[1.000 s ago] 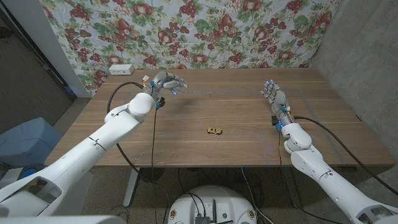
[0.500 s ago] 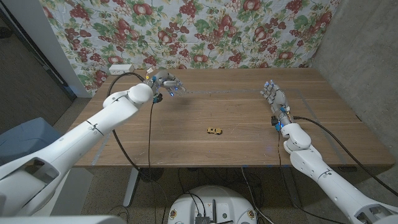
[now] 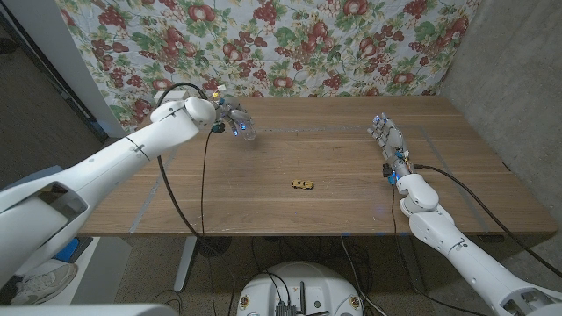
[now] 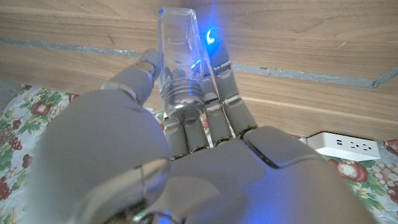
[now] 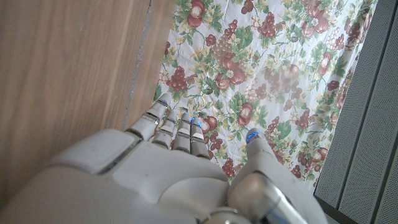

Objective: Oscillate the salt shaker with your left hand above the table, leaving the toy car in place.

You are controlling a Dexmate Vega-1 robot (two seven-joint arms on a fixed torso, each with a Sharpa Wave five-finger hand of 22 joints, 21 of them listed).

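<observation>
Well beyond the toy car (image 3: 304, 184), above the table (image 3: 334, 149), the left hand (image 3: 230, 118) clamps the clear salt shaker (image 4: 178, 59) among its fingers. A hard swing could slip the smooth glass free. Right hand (image 3: 387, 139) waits with fingers apart, empty.

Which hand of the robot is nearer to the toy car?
The left hand, though not by much. The right hand stands to the car's right, slightly farther back. The left hand, holding the salt shaker, is up beyond and to the left of the toy car.

Wooden table (image 3: 334, 149) (toy car (image 3: 303, 184), perhaps yellow)
</observation>
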